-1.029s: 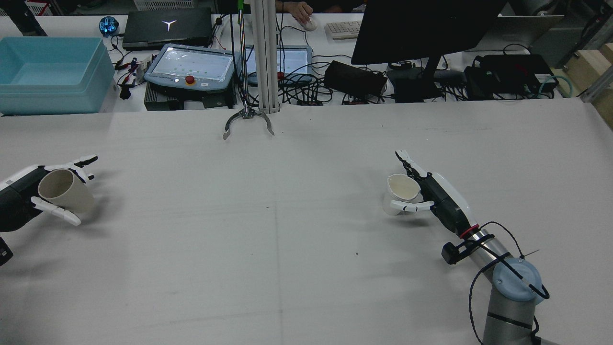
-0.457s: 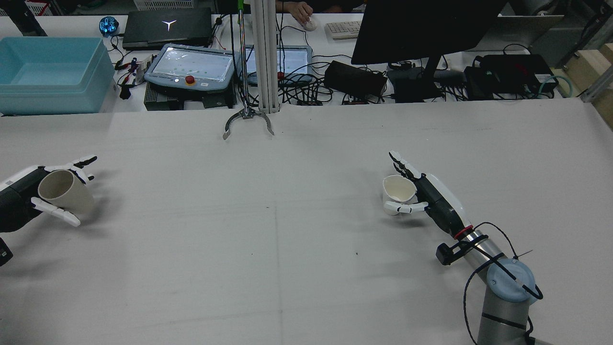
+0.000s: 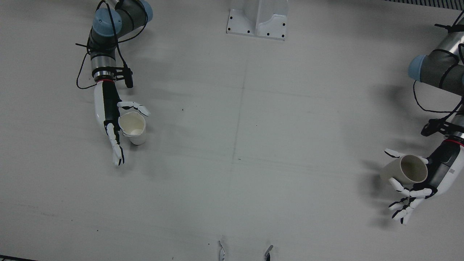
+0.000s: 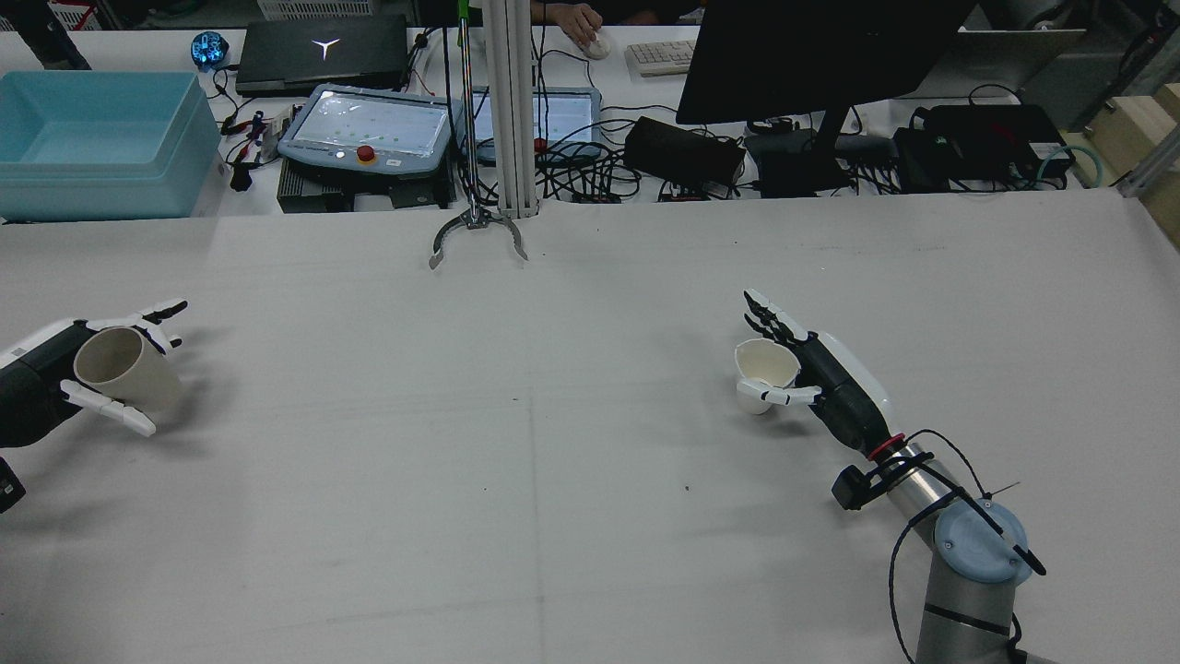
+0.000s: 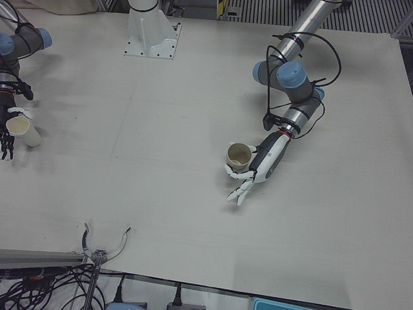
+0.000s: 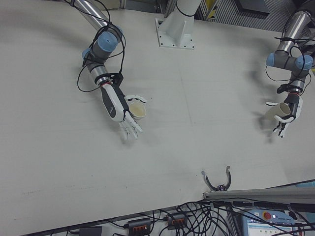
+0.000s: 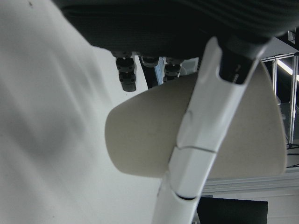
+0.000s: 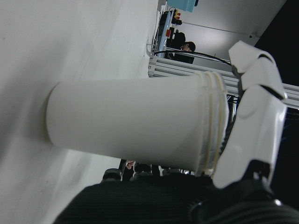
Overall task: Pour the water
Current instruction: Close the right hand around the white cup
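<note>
A white cup (image 3: 133, 127) stands upright on the table at my right hand (image 3: 108, 108). Its wall rests against the palm, the thumb curls by its rim and the fingers (image 3: 116, 148) reach straight past it. The right hand view shows this cup (image 8: 131, 121) with its base on the cloth. A beige cup (image 4: 124, 369) sits in my left hand (image 4: 37, 383) at the far left of the rear view, between the thumb and the spread fingers. It is lifted. The same beige cup (image 3: 407, 170) shows at the front view's right.
A metal claw tool (image 4: 477, 232) lies at the table's far edge, mid-width. Beyond it are a blue bin (image 4: 92, 138), teach pendants (image 4: 369, 129), cables and a monitor (image 4: 811, 55). The arms' white pedestal (image 3: 257, 18) stands at the front view's top.
My right arm has shifted left and the hand has drawn in against the white cup, which moved slightly left with it. The left hand and beige cup have not moved.
</note>
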Controlling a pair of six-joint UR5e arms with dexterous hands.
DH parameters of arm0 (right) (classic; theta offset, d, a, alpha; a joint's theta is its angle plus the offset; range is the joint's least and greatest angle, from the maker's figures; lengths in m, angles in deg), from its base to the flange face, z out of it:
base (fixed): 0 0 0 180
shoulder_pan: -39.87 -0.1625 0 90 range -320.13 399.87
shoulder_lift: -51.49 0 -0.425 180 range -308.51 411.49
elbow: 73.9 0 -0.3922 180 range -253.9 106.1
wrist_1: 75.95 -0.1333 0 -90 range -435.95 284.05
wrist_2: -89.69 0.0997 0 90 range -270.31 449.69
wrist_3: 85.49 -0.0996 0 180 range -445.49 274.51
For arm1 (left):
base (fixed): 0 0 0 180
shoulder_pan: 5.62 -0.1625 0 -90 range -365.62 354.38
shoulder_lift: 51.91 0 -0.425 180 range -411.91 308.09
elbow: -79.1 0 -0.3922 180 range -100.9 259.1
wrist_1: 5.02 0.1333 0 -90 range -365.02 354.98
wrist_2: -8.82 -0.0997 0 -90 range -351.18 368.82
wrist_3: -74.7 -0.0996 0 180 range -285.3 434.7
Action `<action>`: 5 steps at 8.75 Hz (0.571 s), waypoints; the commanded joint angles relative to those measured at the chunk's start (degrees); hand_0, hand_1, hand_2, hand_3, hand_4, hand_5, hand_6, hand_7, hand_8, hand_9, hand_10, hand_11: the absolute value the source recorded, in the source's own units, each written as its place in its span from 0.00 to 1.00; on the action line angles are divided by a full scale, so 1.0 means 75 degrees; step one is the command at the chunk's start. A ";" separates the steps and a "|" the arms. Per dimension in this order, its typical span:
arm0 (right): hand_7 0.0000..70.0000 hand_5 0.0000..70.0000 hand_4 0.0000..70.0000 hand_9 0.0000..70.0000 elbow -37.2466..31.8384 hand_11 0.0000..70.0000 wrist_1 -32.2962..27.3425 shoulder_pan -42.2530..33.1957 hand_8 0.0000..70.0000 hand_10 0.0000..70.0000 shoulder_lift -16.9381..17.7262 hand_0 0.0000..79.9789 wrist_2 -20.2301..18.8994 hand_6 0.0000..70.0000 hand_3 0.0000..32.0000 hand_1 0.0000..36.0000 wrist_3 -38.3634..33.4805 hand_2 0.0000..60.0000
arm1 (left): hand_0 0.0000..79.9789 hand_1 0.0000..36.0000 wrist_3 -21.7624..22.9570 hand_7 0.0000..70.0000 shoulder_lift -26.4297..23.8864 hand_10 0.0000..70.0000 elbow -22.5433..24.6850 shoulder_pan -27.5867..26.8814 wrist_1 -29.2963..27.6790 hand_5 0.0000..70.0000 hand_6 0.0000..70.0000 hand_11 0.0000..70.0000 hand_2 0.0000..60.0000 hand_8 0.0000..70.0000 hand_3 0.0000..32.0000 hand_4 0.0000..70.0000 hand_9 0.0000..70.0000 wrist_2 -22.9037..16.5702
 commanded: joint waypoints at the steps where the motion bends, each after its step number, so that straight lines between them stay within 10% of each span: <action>1: 0.04 0.11 0.00 0.11 -0.0022 0.00 -0.0014 0.0086 0.10 0.00 -0.0020 0.62 0.0000 0.13 0.29 0.60 -0.0170 0.39 | 1.00 1.00 -0.0017 0.14 0.0000 0.12 -0.0011 -0.0006 0.0002 1.00 0.14 0.23 0.00 0.02 0.00 0.78 0.01 0.0000; 5: 0.02 0.11 0.00 0.10 -0.0245 0.00 -0.0003 0.0121 0.10 0.00 0.0003 0.62 0.0000 0.12 0.28 0.62 -0.0170 0.40 | 1.00 1.00 -0.0018 0.14 0.0000 0.12 -0.0023 -0.0006 0.0002 1.00 0.14 0.23 0.00 0.02 0.00 0.76 0.01 0.0000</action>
